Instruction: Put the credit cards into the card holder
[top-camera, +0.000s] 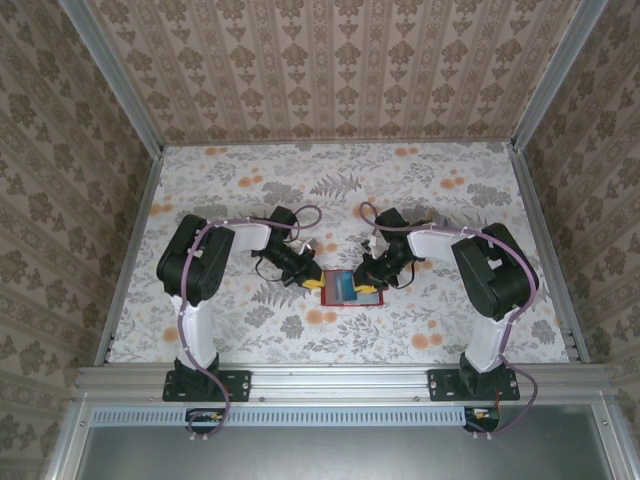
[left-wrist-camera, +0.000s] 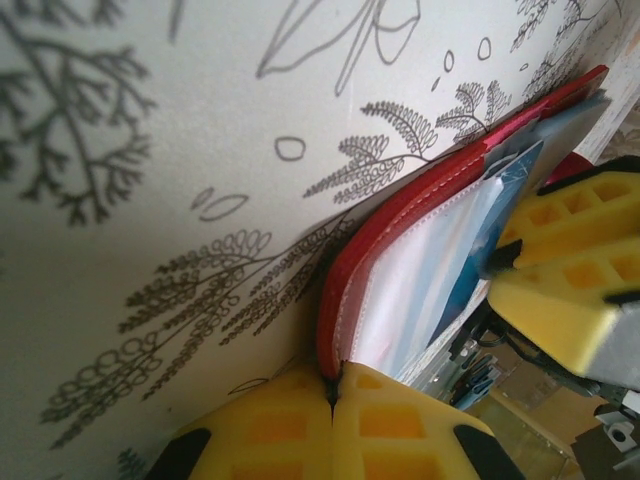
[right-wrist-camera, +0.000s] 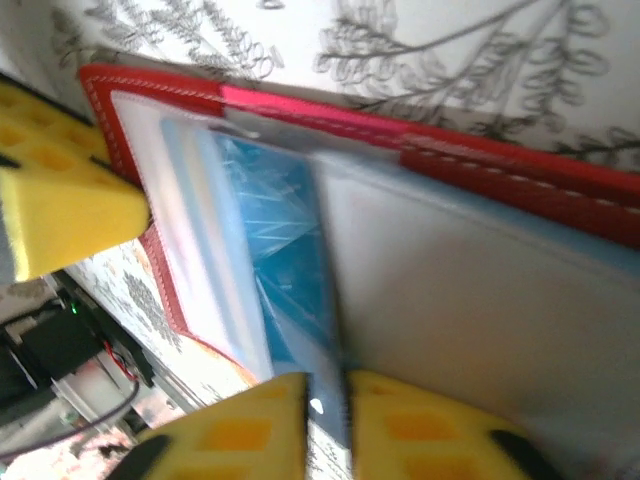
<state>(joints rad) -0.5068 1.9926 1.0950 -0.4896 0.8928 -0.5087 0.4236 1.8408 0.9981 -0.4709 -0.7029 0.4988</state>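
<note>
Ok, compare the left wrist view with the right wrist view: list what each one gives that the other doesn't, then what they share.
Left wrist: the left gripper shut on the card holder's red edge, with the patterned table beside it. Right wrist: the right gripper closing on a blue credit card that lies in the opened holder. Both: the open card holder with the blue card showing inside it.

No readable text anywhere; pale markings on the blue card (right-wrist-camera: 285, 240) are blurred
</note>
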